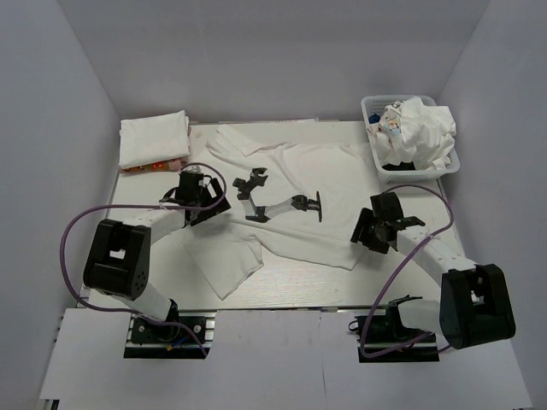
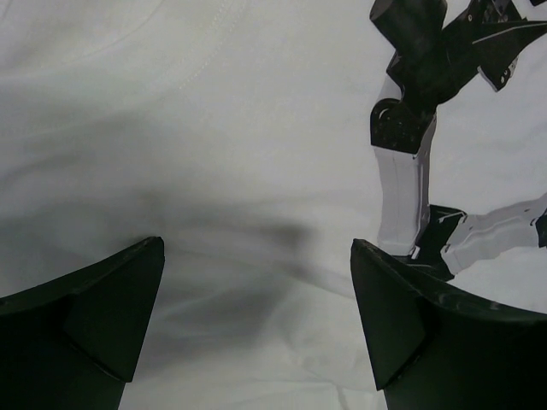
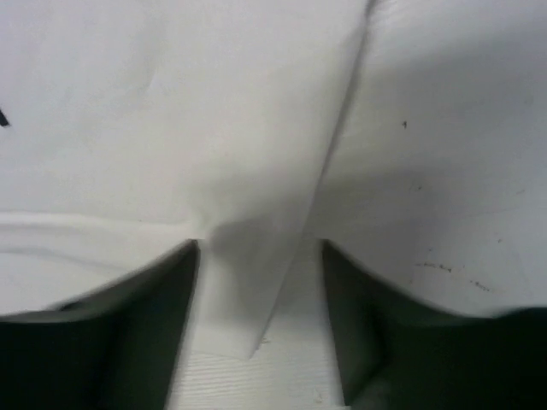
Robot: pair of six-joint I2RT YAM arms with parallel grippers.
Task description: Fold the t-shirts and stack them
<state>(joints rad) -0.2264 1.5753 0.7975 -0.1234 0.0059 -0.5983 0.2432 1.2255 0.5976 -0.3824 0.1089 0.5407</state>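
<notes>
Seen from above: one white t-shirt (image 1: 291, 192) spread face up across the middle of the table (image 1: 299, 295), collar toward the left, black-and-white chest print (image 1: 278, 203) near its centre, one sleeve trailing toward the near left. Apparently laid out flat for folding, with no fold made in it yet.

Low over the shirt's left side, the left gripper (image 1: 205, 205), jaws as wide as they go, holding nothing, only smooth cloth beneath and the print off to its right. Probably poised to take the left edge.

At the shirt's right edge, the right gripper (image 1: 366, 229), pointing down with a finger on either side of the cloth's border where it meets bare tabletop. Jaws moderately apart, gaps visible on both sides of the edge, so no pinch on it yet; likely lining up to grasp that side for a fold inward.

At the far left corner, a folded stack (image 1: 154, 141) of white shirts, well clear of both arms. Judged to be the destination for this one.

At the far right corner, a white lattice basket (image 1: 373, 109) heaped with crumpled shirts (image 1: 419, 132), waiting their turn.

Nothing lying between the grippers and the shirt's edges. Purple cables looping beside each arm, close to the cloth and worth minding during a sweep.
</notes>
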